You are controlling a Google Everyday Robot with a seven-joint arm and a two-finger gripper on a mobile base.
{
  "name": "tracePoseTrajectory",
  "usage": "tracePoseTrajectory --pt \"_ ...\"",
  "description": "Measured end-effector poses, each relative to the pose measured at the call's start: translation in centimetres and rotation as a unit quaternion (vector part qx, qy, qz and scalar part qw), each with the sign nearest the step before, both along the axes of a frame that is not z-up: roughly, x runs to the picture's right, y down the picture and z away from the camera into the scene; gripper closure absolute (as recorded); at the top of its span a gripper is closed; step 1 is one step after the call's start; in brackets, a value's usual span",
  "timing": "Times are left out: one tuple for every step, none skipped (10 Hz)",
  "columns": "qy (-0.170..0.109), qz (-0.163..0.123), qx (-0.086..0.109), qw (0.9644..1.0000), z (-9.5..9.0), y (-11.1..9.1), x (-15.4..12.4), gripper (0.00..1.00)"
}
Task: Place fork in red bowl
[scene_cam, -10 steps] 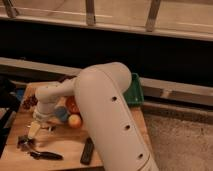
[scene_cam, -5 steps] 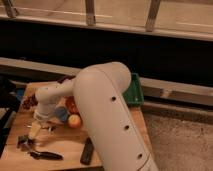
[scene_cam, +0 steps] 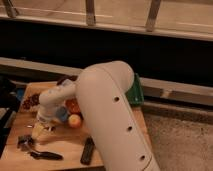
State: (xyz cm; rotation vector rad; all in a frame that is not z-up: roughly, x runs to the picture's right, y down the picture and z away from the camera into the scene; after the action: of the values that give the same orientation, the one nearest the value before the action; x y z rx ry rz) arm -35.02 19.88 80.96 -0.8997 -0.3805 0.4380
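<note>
Fork [scene_cam: 31,126] was hard to pick out. I took it to be the thin pale sliver lying flat on the worktop [scene_cam: 65,142], just left of my pincer [scene_cam: 43,128]. My pincer hung low over the boards with its jaws wide and nothing between them.

A piece that thin and flat could have slipped from under my fingertips, or skidded toward the near edge if I had pressed down off-centre. The black-handled tool [scene_cam: 46,155] lay close by with its metal head toward me, so a closing aimed too low could have caught that instead. My own arm hid much of the red bowl [scene_cam: 73,105], and the orange ball [scene_cam: 75,120] sat right against it. A blind swing over there might have knocked the ball or dropped the fork short.

The worktop was pale wood, with a black remote [scene_cam: 87,150] near its front and a green bin [scene_cam: 136,93] at its far corner. Behind ran a dark wall with railing posts above, and speckled floor lay to the right.
</note>
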Motion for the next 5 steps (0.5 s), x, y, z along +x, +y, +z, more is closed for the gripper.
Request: tracePoseTrajectory --pt "0.004 -0.001 0.008 1.0 0.2 -0.1 0.2 0.2" --pt "0.006 -0.002 0.015 0.9999 0.2 -0.2 -0.1 0.2" --pt "0.011 -0.006 0.023 0.9997 0.2 0.0 -0.7 0.2" --pt "0.014 -0.009 0.025 0.9995 0.3 0.2 -1.1 0.2" --pt "0.018 -0.012 0.027 0.9994 0.3 0.2 -1.3 0.2"
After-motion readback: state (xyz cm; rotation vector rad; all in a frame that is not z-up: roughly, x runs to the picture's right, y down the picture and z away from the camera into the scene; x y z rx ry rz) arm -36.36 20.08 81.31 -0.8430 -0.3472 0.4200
